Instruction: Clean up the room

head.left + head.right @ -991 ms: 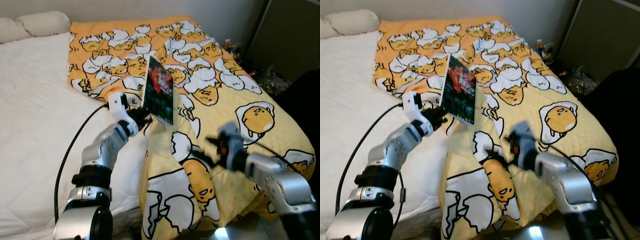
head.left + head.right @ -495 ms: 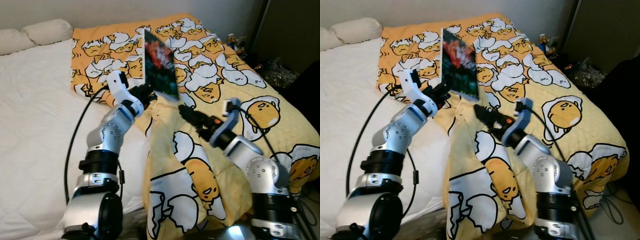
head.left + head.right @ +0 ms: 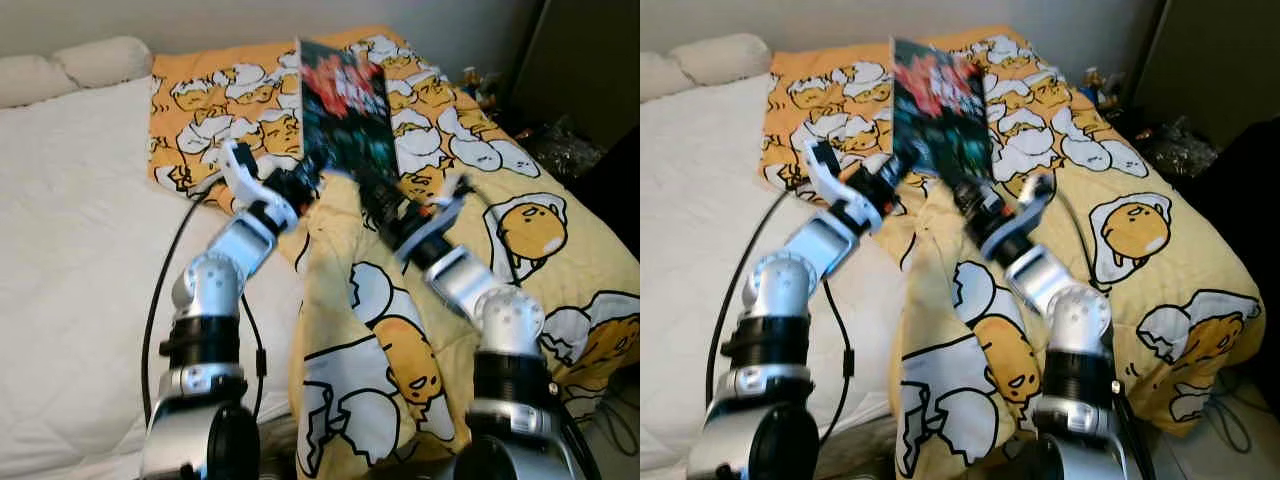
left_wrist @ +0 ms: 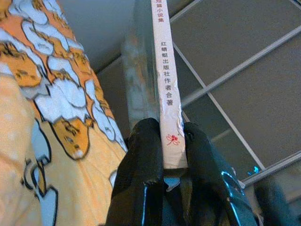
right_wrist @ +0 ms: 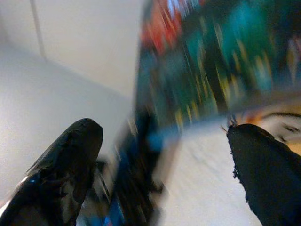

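Note:
A paperback book [image 3: 345,110] with a dark red-and-green cover stands upright above the bed, its cover facing me. My left gripper [image 3: 312,180] is shut on the lower left corner, and in the left wrist view both fingers [image 4: 141,155] clamp the white spine [image 4: 168,94]. My right gripper [image 3: 385,205] is open just under the book's lower right edge. In the right wrist view its fingers [image 5: 70,155] are spread wide with the blurred cover [image 5: 211,61] just ahead of them; I cannot tell if they touch it.
A yellow-orange duvet [image 3: 500,230] with egg cartoon prints covers the right half of the bed. White mattress [image 3: 80,250] and pillows [image 3: 70,65] lie to the left. A dark cabinet [image 3: 590,70] and small clutter [image 3: 555,150] are beyond the bed's right side.
The left gripper has lifted the book and turned its cover towards me. The right gripper has swung up and left to the book's lower edge. The camera has shifted slightly.

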Controlling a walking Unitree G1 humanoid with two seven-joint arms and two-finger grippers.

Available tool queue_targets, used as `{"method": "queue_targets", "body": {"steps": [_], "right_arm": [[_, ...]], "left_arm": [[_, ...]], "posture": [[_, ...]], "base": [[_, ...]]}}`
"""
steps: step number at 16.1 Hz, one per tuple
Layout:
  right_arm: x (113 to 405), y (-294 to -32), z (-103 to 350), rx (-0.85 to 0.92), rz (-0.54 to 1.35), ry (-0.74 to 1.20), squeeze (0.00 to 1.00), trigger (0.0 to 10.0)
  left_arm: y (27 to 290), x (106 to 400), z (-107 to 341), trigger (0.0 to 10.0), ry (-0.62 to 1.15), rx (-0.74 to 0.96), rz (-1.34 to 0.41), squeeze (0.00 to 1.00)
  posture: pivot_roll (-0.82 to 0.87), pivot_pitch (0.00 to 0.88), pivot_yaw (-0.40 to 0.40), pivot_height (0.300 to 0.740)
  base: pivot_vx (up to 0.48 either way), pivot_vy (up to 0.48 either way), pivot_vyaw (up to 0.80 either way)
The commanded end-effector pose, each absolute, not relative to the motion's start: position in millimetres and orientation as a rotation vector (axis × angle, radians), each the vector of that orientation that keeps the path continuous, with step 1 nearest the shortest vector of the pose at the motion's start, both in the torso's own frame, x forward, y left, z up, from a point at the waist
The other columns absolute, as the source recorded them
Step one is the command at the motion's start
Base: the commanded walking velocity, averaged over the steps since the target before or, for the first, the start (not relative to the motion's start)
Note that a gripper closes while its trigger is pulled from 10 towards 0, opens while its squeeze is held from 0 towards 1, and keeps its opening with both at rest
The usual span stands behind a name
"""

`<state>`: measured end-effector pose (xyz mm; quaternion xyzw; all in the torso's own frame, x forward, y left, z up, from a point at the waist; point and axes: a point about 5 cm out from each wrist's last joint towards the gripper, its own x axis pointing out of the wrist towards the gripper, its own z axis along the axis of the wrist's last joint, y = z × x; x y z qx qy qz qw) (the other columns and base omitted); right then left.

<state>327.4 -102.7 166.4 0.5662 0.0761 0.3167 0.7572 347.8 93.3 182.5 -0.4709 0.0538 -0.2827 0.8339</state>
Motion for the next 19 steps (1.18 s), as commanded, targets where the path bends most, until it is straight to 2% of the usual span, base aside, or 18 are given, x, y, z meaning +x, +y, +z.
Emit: {"method": "queue_targets", "body": {"steps": [1, 3, 10, 11, 19], "right_arm": [[331, -106, 172, 1.290, 0.683, 0.123, 0.00, 10.0], [336, -111, 181, 1.332, 0.728, 0.088, 0.00, 10.0], [342, -126, 182, 1.405, 0.700, 0.059, 0.00, 10.0], [338, -124, 178, 1.375, 0.715, 0.092, 0.00, 10.0], [330, -114, 169, 1.287, 0.752, 0.146, 0.00, 10.0]], "left_arm": [[92, 344, 193, 0.0, 0.083, -1.001, -0.646, 0.00], [88, 338, 185, 0.0, 0.126, -1.033, -0.646, 0.00], [86, 337, 186, 0.0, 0.124, -1.105, -0.637, 0.00], [92, 339, 188, 0.0, 0.100, -1.192, -0.609, 0.00], [86, 346, 194, 0.0, 0.107, -1.223, -0.639, 0.00]], "posture": [[-0.09, 0.000, 0.096, 0.740], [-0.09, 0.000, 0.083, 0.740], [-0.11, 0.000, 0.091, 0.740], [-0.11, 0.000, 0.094, 0.740], [-0.11, 0.000, 0.090, 0.740]], "base": [[0.000, 0.000, 0.00], [0.000, 0.000, 0.00], [0.000, 0.000, 0.00], [0.000, 0.000, 0.00], [0.000, 0.000, 0.00]]}}
